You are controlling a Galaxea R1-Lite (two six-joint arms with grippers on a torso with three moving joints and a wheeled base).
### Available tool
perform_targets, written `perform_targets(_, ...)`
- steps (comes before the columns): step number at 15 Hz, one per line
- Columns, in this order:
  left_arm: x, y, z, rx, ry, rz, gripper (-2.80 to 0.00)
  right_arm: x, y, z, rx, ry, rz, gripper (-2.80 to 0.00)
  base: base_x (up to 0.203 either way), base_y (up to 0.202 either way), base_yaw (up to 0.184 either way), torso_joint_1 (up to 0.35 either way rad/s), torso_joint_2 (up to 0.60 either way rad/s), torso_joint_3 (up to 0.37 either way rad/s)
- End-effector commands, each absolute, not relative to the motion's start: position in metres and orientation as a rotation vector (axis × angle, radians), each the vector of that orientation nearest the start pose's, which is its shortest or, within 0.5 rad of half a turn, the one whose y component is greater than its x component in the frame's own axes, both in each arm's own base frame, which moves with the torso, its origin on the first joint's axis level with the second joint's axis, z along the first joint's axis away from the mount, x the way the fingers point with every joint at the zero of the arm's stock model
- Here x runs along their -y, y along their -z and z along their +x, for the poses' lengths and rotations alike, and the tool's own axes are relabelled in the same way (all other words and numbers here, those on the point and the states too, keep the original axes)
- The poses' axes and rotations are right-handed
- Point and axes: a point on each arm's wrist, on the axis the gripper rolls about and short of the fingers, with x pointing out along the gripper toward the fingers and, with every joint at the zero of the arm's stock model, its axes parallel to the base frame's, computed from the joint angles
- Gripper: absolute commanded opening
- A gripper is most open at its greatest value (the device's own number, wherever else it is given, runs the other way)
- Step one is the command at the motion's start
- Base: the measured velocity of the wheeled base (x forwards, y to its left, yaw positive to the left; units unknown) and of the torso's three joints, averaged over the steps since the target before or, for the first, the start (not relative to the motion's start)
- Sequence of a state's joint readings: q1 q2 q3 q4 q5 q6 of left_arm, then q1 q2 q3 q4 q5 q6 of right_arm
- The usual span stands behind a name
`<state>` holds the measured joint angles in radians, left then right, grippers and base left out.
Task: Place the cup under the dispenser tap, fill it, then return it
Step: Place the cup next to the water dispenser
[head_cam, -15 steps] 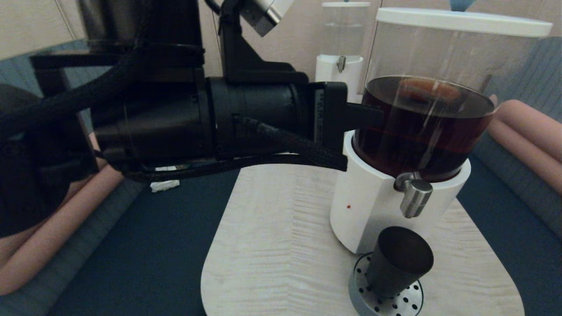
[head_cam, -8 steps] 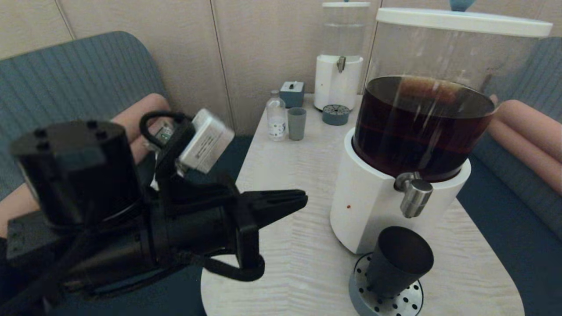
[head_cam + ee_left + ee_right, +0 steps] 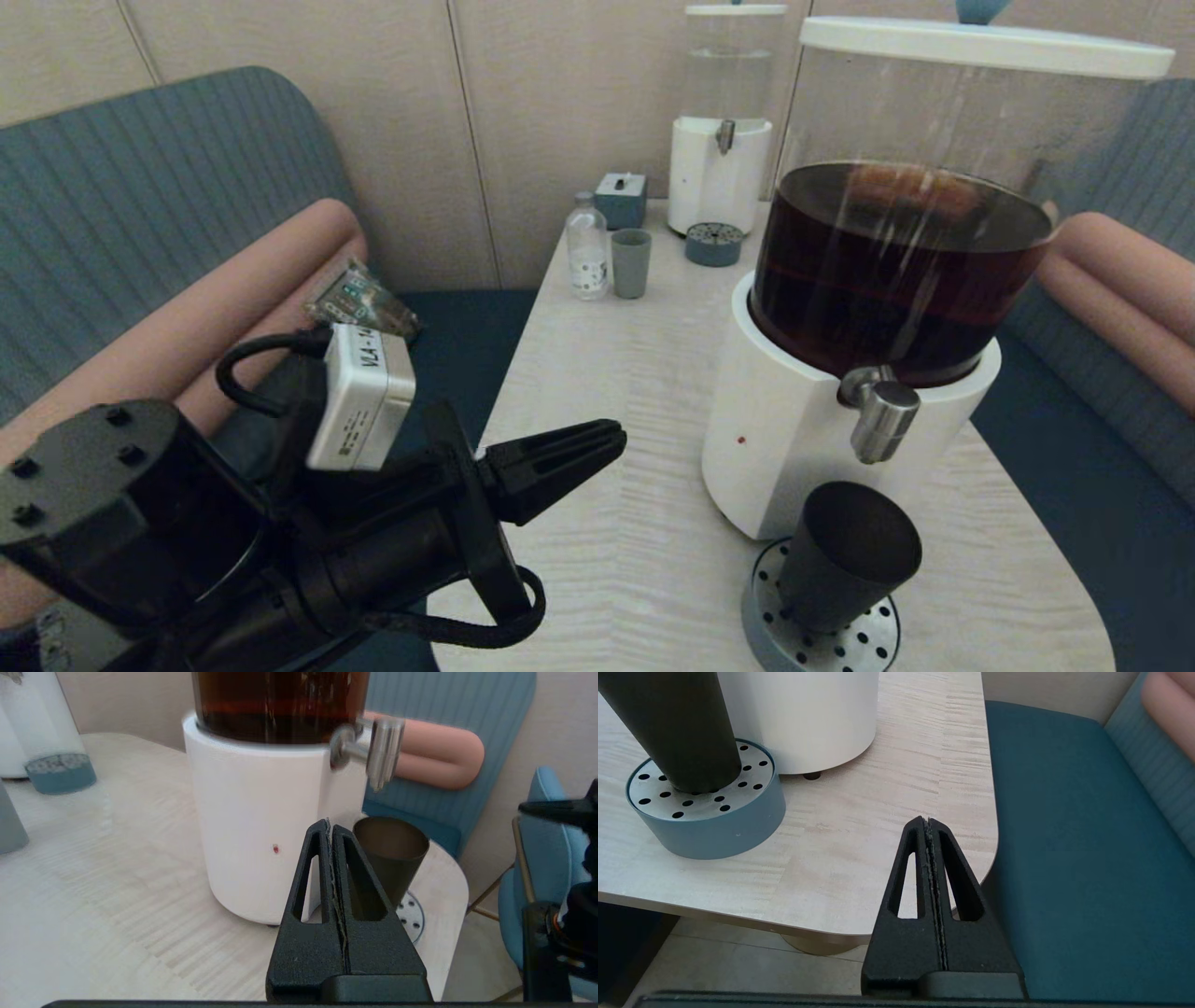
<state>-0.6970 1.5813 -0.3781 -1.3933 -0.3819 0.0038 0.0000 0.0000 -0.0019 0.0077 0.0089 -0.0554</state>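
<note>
Left gripper (image 3: 597, 446) of mine hangs over the table's (image 3: 607, 373) left edge, fingers pressed flat together with nothing between them, tips aimed toward the big dispenser's white base (image 3: 775, 439). On the white camera box (image 3: 359, 397) strapped to that wrist I can make out printing that starts "VLA", and the rest is too small to read. Over on the other side, my right gripper (image 3: 928, 823) sits low beside the table's near right corner, above the blue seat (image 3: 1073, 835), and its fingers are closed tight on nothing as well. Now the cup (image 3: 845, 555): it stands upright on the round perforated drip tray (image 3: 822, 635) at the table's near edge, just in front of the white base, wide mouth up, narrow foot down, long axis vertical, dark and matte. Directly above its mouth is the dispenser tap (image 3: 878, 415), a brushed-steel spout pointing down, clear of the rim. Dark brown liquid fills the lower part of the tank (image 3: 896, 271). Along the far edge stand a small clear bottle (image 3: 587, 247), a grey-green cup (image 3: 631, 263) and a second dispenser (image 3: 724, 121).
</note>
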Motion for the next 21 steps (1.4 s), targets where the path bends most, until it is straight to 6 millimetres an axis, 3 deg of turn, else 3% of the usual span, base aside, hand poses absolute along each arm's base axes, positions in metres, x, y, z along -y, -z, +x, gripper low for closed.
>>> perform_targets(1, 0.163, -0.163, 0.181, 0.131, 1.083, -0.018, -2.8, 0.0, -0.075, -0.023, -0.007, -0.009, -0.057, -2.8, 0.0, 0.0, 0.0, 0.0, 0.0, 0.0)
perform_targets(2, 0.164, -0.158, 0.181, 0.112, 1.096, -0.013, -2.8, 0.0, -0.075, -0.023, -0.007, -0.009, -0.057, -2.8, 0.0, 0.0, 0.0, 0.0, 0.0, 0.0)
perform_targets(3, 0.165, -0.152, 0.181, 0.091, 1.115, -0.008, 0.0, 0.0, -0.075, -0.023, -0.007, -0.009, -0.057, -2.8, 0.0, 0.0, 0.0, 0.0, 0.0, 0.0)
perform_targets(8, 0.175, -0.129, 0.189, 0.012, 1.155, 0.004, 0.0, 0.0, -0.076, -0.023, -0.006, -0.009, -0.056, -2.8, 0.0, 0.0, 0.0, 0.0, 0.0, 0.0)
perform_targets(17, 0.225, -0.093, 0.207, -0.049, 1.246, 0.05, 0.0, 0.0, -0.075, -0.023, -0.007, -0.011, -0.057, -2.8, 0.0, 0.0, 0.0, 0.0, 0.0, 0.0)
perform_targets(21, 0.248, -0.087, 0.218, -0.028, 1.27, 0.041, 0.0, 0.0, -0.075, -0.023, -0.007, -0.009, -0.057, -2.8, 0.0, 0.0, 0.0, 0.0, 0.0, 0.0)
